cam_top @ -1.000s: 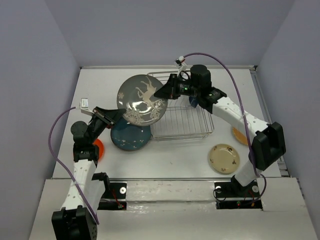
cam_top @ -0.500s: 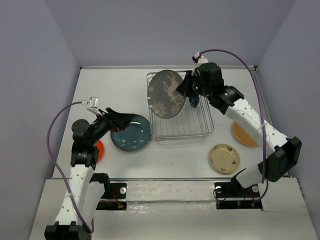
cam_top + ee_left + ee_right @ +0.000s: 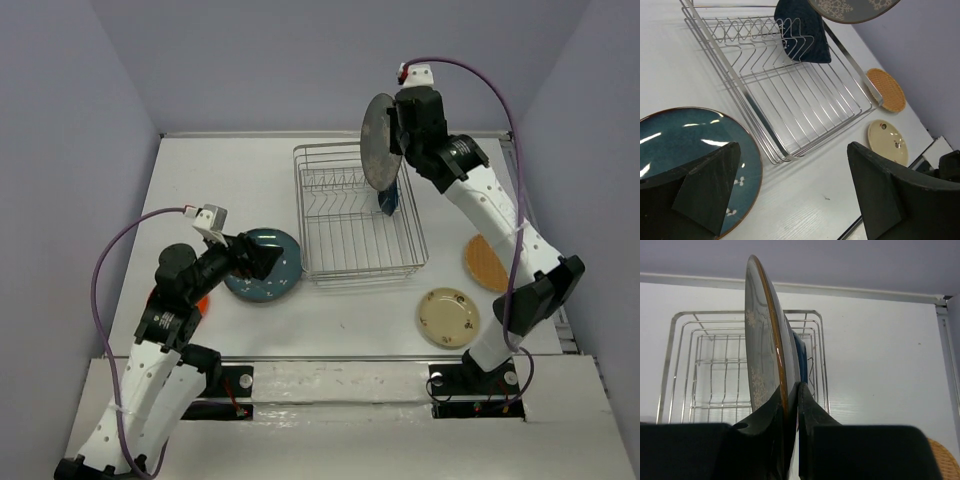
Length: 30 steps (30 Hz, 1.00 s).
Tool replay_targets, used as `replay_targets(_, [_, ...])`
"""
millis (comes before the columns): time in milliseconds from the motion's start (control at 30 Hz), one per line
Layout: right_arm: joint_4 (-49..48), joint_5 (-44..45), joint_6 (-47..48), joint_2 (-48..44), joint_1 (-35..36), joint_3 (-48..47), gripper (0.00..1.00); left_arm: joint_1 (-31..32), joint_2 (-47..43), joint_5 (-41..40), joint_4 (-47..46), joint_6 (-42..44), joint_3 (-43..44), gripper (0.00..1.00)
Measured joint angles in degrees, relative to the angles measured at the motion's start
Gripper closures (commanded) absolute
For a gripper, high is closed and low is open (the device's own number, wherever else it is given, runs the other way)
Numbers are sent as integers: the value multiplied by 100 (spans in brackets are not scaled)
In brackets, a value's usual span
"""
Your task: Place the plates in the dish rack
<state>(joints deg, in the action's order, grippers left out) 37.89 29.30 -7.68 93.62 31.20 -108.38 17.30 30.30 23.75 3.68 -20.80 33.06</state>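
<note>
A blue plate [image 3: 389,198] stands at the far right of the rack [image 3: 350,235]. Above it, the right jaws pinch the grey plate [image 3: 379,141] on edge. The left jaws gape empty over the teal plate [image 3: 283,270].

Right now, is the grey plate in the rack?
No, out: right gripper holds the grey plate upright, above the dish rack.

Glossy teal plate [image 3: 695,150] (table)
</note>
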Motion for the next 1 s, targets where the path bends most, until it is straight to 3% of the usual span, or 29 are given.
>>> replay_targets(467, [417,1279,925,1617,533,-1088,93,2,-278,-306,195,146,0,1])
replay_targets(1000, [520,1685,1001,1779,546,-1115,93,70,-280,-326,221,146,0,1])
